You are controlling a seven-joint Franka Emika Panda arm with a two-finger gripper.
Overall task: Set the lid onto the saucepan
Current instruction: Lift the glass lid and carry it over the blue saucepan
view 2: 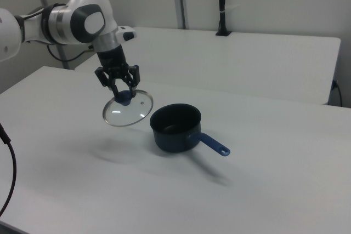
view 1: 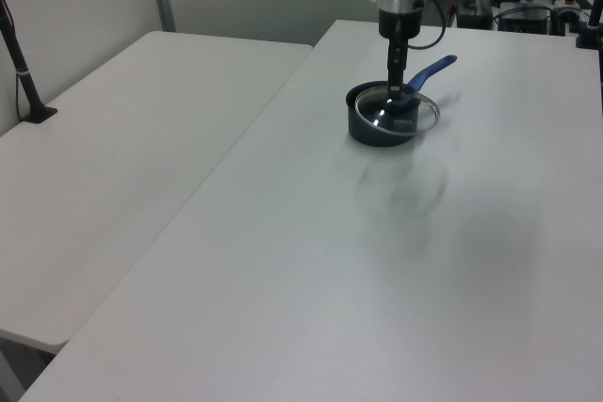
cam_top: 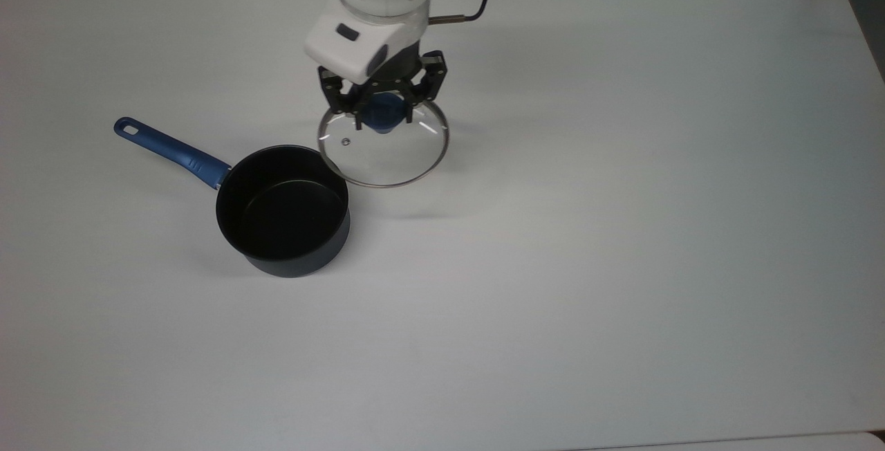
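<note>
While the saucepan sits upright and uncovered on the white counter, the jaws pinch the blue knob at the centre of the lid and hold it in the air. In the right view the lid hangs clear of the counter, tilted a little, with its faint shadow lying on the surface below it. In the top view the glass disc sits just to the upper right of the saucepan, its metal rim reaching the pan's near rim at the top view's left edge of the lid, and a small steam vent shows on the glass beside the knob. In the left view the lid appears in front of the saucepan. The saucepan's blue handle points to the upper left in the top view, with a hole at its far end. The arm's white wrist rises straight above the jaws, and a black cable runs off behind it. A second pale table stands beside the counter in the left view.
</note>
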